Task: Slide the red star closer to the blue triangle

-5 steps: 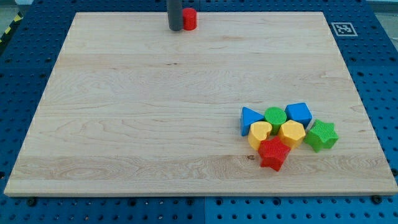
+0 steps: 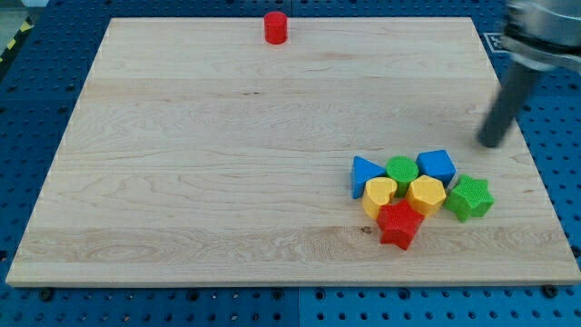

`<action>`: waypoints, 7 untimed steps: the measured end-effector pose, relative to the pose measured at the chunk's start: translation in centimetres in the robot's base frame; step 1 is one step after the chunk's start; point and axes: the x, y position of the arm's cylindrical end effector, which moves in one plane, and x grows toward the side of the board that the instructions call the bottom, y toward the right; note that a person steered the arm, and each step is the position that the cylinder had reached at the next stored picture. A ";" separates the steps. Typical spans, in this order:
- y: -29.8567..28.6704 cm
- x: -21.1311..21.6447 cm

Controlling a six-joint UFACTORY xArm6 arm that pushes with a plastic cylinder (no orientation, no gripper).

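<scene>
The red star (image 2: 399, 224) lies at the bottom of a tight cluster in the view's lower right. The blue triangle (image 2: 365, 173) is at the cluster's left, above and left of the star, with a yellow heart (image 2: 379, 194) between them. My tip (image 2: 490, 143) is blurred, near the board's right edge, above and right of the cluster, apart from every block.
The cluster also holds a green cylinder (image 2: 402, 170), a blue cube (image 2: 437, 166), a yellow hexagon (image 2: 426, 194) and a green star (image 2: 469, 198). A red cylinder (image 2: 276, 27) stands alone at the top edge of the wooden board (image 2: 209, 163).
My tip has swung from beside the red cylinder at the view's top to the right edge above the cluster. No block has moved.
</scene>
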 end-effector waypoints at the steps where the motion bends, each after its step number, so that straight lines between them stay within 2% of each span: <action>1: 1.8 6.8; 2: -0.5 12.0; 3: -7.8 11.7; 4: -11.6 11.2; 7: -18.5 11.2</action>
